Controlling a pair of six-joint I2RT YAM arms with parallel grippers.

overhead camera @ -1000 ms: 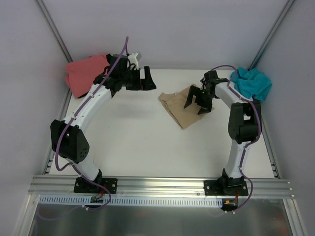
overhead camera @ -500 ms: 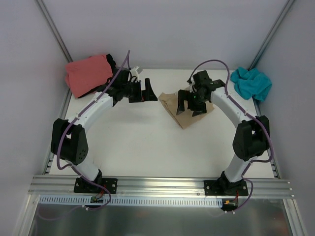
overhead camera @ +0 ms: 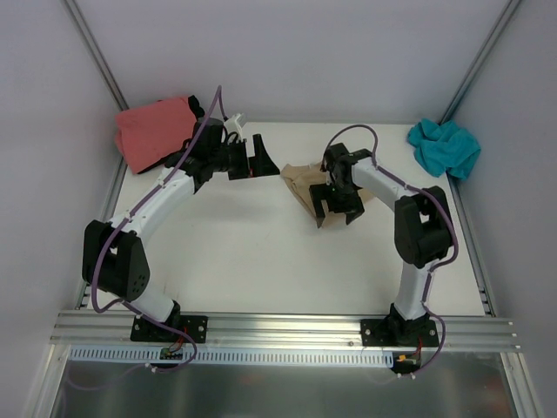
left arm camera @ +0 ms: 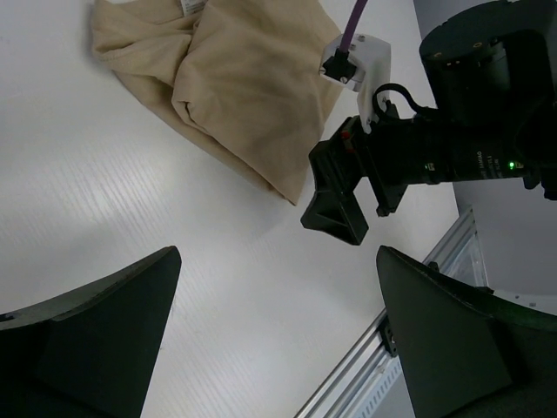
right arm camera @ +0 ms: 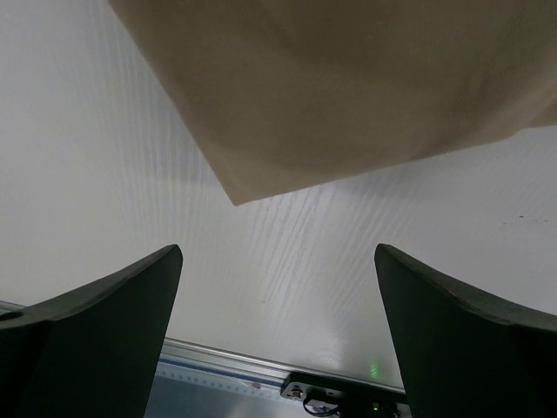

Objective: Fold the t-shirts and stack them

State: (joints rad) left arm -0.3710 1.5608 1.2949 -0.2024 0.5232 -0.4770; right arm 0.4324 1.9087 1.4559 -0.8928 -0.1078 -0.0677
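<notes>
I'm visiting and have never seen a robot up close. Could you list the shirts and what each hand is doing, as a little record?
Tan shirt: rumpled, middle of the table
Pink shirt: bunched, far left corner
Teal shirt: bunched, far right corner
Left hand: open, empty, just left of the tan shirt
Right hand: open, empty, over the tan shirt's near corner

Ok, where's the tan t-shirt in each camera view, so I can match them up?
Top external: tan t-shirt lies right of centre, partly under the right gripper.
Left wrist: upper left to centre, with the right gripper at its lowest corner.
Right wrist: fills the top of the picture, pointed corner downward.
Shared landmark: that pointed corner, aimed toward the aluminium rail.
</notes>
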